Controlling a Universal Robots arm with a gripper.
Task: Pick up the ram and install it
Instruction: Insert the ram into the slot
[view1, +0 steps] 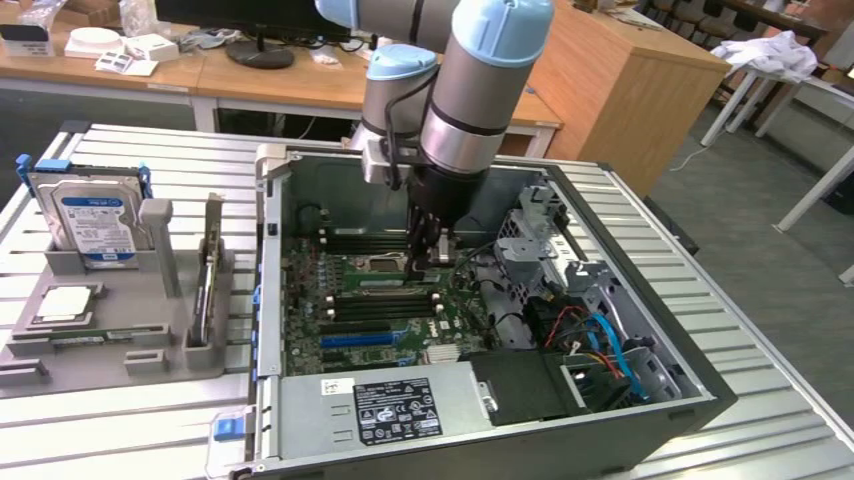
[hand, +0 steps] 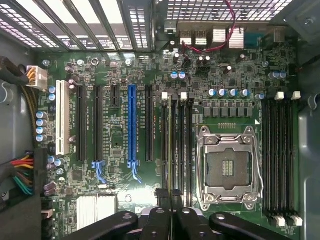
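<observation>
My gripper (view1: 434, 258) is lowered into the open computer case (view1: 694, 390), over the black memory slots (hand: 182, 150) beside the empty processor socket (hand: 229, 167). In the wrist view the black fingers (hand: 161, 220) are pressed together on the ram (hand: 170, 150). It shows edge-on as a thin greenish strip lying along one of those slots. I cannot tell whether it sits fully down in the slot. Two more pairs of slots (hand: 280, 155) lie on the socket's other side.
At the exterior view's left a grey tray (view1: 80, 370) holds a blue-labelled hard drive (view1: 94, 220), a square silver processor chip (view1: 64, 303) and a thin upright board (view1: 211, 275). Inside the case are the power supply (view1: 387, 405), a drive cage (view1: 541, 235) and coloured cables (view1: 601, 345).
</observation>
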